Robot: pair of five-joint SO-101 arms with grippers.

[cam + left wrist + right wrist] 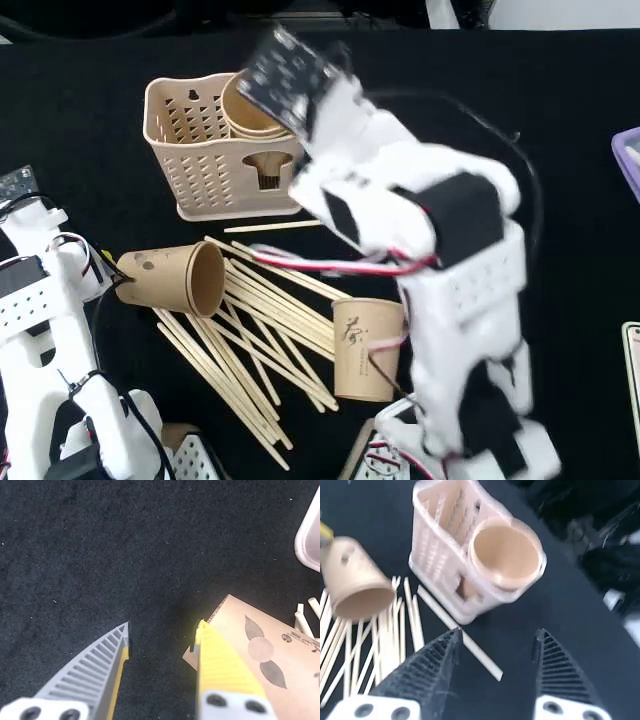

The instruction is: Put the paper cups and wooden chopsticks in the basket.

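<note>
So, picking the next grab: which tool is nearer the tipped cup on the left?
Left. The left tool sits at the base of that cup; the right tool hangs near the basket, farther off.

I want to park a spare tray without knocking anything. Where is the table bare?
Bare black cloth lies left of the basket, and again right of the right arm toward the purple item. The middle is crowded: the chopsticks fan out between the two lying cups, just in front of the basket.
</note>
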